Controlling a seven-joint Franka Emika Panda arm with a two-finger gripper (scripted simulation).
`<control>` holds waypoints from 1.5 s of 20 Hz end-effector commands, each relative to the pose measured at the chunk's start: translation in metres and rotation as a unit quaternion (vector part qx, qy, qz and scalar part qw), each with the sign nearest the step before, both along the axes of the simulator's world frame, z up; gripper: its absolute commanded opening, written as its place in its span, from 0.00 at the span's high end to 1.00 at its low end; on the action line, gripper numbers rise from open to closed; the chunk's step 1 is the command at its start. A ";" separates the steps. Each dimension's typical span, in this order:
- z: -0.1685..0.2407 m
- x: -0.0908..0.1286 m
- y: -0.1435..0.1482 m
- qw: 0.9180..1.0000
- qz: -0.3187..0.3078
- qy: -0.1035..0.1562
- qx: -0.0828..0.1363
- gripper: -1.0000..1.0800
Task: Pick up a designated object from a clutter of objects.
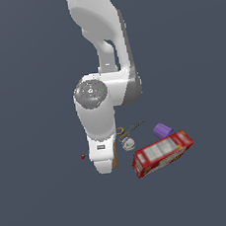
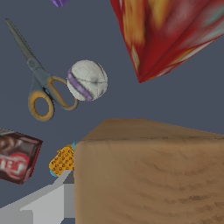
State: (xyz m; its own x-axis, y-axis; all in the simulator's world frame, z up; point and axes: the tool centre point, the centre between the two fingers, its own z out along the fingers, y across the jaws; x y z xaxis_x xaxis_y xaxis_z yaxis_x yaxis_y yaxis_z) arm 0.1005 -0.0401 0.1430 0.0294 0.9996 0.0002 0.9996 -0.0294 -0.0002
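You have no container here: everything lies loose on the flat dark grey-blue ground (image 1: 41, 202).

In the wrist view the tan-brown box (image 2: 148, 175) fills the lower right of the frame, very close to the camera, its wood-grained face square-on and its upper face slanting away. One grey finger (image 2: 43, 201) of the hand shows at the box's side, up against its edge; the other finger is out of sight, so you cannot tell whether the hand is clamped on the box or merely beside it.

In the exterior view you see only a thin brown sliver of that box (image 1: 115, 157) showing at the edge of the white hand (image 1: 103, 166), which hides the rest.

Around it, the red and white printed box (image 1: 162, 153) lies tilted on the exterior view's right, close to the hand but apart from it. The purple cylinder (image 1: 162, 130) sits just behind that box. The white round piece (image 1: 128, 143), banded in purple, lies between the hand and the red box, and scissors with yellow-ringed handles (image 2: 37, 83) lie just beside it. The dark red packet (image 2: 17, 157) and the orange lump (image 2: 62, 161) appear in the wrist view near the finger. A tiny red bit (image 1: 82, 156) lies alone on the exterior view's left.

The arm (image 1: 101, 32) comes down from the top of the exterior view, bends at a round joint and points the hand straight down, low among the objects.
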 end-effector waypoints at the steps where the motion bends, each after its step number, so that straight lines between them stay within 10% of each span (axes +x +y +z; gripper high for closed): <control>1: 0.000 0.000 0.000 1.000 0.000 0.000 0.000 1.00; 17: 0.019 -0.008 0.004 1.000 0.000 0.000 0.000 1.00; 30: 0.119 -0.051 0.028 1.000 0.000 0.000 -0.001 1.00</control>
